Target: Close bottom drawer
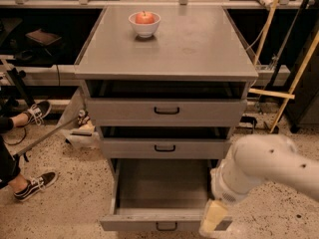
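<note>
Bottom drawer stands far out, lowest of three, tray empty. Claw low at its front right corner (open or closed: cannot tell). Set flat contact on drawer front near handle, then push straight in, square to rails.

White arm reaches in from right, angled down-left; cream gripper points downward, low, right of centre.
</note>
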{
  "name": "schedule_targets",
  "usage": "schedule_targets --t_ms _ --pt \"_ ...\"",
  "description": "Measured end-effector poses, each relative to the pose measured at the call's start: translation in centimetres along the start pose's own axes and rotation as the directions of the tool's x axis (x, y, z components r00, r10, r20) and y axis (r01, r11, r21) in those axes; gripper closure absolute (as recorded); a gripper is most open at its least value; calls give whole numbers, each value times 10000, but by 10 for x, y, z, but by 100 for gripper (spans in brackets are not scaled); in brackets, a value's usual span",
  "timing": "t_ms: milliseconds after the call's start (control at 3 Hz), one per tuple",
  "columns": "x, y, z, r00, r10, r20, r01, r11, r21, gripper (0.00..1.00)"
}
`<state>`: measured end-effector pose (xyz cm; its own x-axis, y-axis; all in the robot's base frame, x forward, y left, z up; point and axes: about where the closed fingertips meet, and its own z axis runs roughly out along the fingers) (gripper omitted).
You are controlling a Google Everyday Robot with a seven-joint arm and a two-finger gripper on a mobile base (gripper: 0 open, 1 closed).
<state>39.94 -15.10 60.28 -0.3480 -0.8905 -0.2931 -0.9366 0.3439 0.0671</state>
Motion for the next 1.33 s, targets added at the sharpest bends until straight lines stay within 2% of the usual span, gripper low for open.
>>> schedule_targets --t_ms 333,667,1000,1333 --pt "32 16 80 9989 472 -41 -473 9985 -274 0" --pt "53 20 132 9966 825 85 -825 9966 26 0" --pt "53 20 132 9966 825 85 -825 9966 25 0" --pt "54 16 162 9953 969 79 -964 9943 -448 0"
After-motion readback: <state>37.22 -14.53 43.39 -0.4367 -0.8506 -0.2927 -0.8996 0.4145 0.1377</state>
